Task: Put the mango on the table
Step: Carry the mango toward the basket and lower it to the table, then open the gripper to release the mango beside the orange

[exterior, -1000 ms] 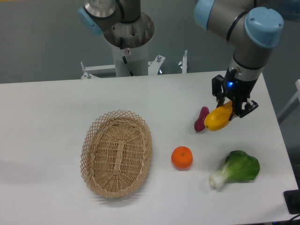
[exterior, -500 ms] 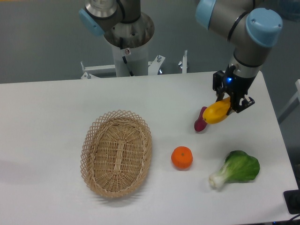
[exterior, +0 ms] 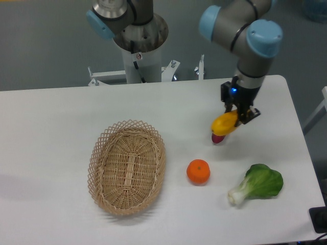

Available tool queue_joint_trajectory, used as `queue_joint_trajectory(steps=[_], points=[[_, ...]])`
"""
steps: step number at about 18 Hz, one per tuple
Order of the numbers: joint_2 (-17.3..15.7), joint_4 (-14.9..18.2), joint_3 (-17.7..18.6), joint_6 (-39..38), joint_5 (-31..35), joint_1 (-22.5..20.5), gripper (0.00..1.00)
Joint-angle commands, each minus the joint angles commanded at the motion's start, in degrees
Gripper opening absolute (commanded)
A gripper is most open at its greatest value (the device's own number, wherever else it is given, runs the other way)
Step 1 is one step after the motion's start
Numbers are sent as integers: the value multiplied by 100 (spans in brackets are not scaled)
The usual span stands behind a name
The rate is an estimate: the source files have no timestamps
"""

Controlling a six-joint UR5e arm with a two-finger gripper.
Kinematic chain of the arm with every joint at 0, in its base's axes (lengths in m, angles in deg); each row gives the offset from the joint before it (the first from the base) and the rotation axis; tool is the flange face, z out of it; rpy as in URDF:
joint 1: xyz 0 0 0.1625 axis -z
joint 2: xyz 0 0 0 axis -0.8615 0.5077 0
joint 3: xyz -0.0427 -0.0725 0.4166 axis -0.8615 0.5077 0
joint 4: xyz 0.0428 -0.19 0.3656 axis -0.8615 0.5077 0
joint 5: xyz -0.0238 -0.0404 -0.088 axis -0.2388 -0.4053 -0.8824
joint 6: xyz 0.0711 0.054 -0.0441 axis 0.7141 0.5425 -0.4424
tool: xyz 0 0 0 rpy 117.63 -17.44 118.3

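Note:
The yellow-orange mango (exterior: 224, 123) hangs tilted above the white table (exterior: 61, 122), held at its upper right end. My gripper (exterior: 238, 113) is shut on it, black fingers on either side of the fruit. The mango covers most of a small purple sweet-potato shape (exterior: 218, 138) lying on the table just below it. The mango looks lifted off the tabletop, over the right-centre area.
An oval wicker basket (exterior: 127, 166) sits left of centre. A round orange (exterior: 198, 171) lies in front of the mango, and a green bok choy (exterior: 258, 184) lies at the front right. The robot base column (exterior: 139, 48) stands at the table's back edge.
The gripper has carried the mango leftward and down, from right of the purple piece to directly over it. The other objects have not moved.

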Motion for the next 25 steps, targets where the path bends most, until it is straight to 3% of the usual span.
queue_joint_trajectory(steps=[2, 4, 12, 19, 20, 22, 23, 25], points=[[-9, -614, 317, -437, 18, 176, 36], [0, -819, 493, -737, 26, 256, 36], [0, -855, 802, -1626, 360, 625, 36], [149, -863, 732, -1785, 360, 739, 37], [149, -855, 714, -1767, 360, 739, 40], [158, -855, 705, -1741, 360, 739, 56], [150, -863, 696, -1741, 360, 731, 66], [150, -863, 644, -1776, 360, 739, 99]])
